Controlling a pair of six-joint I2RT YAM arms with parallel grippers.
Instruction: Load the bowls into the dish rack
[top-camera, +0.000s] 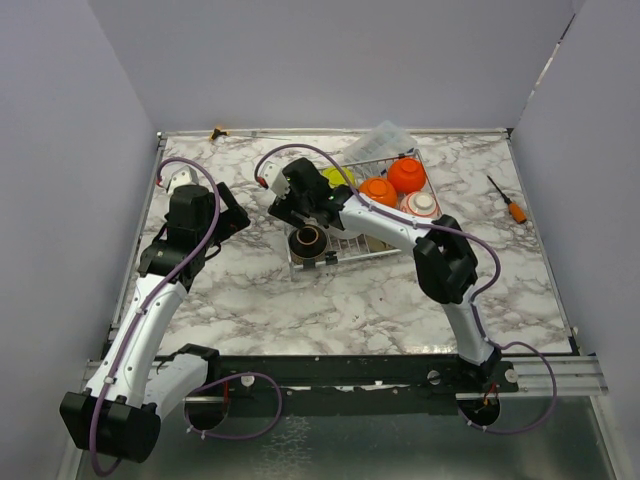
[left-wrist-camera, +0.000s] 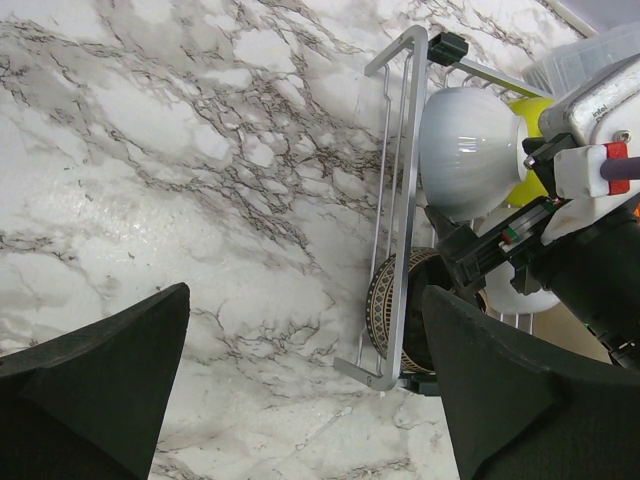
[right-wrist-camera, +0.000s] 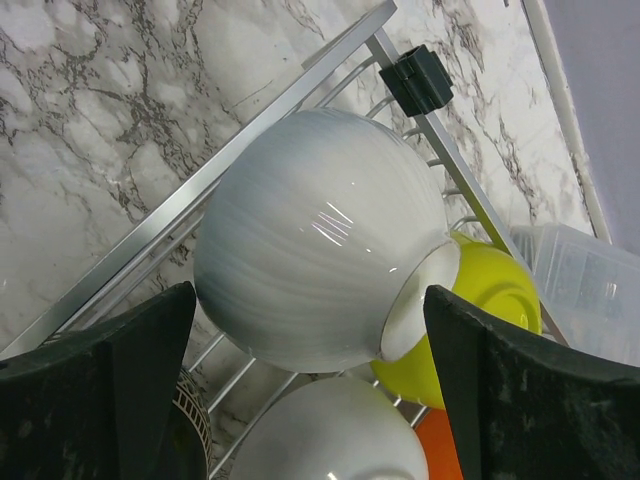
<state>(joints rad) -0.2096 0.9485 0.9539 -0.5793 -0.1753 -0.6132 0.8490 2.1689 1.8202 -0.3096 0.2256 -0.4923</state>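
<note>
Task status: judged near complete. No bowl shows on the marble-pattern table outside the rack.
Rack pos.: flat silver wire dish rack w/ black corner feet sits directly under the R end effector and ahead-right of the L end effector.
R end effector: fingers spread wide, pinching nothing, hovering over the rack's corner zone.
Under R end effector: glossy white round bowl, tilted, its foot ring against the lime-yellow bowl.
Beside it: second white bowl, in the rack, between the R fingers' bases.
Dark brown patterned bowl: in the rack corner just beside the R end effector, against the rim.
Beyond R end effector: first orange bowl, second orange bowl and white bowl w/ red pattern, all in the rack.
Beige bowl: not identifiable, since the R arm covers part of the rack.
L end effector: fingers spread, empty, over bare table, apart from the rack rim.
Loaded count: seven bowls confirmed in the rack.
Left to do: by judgement, only account for the beige bowl, then clear both arms.
</note>
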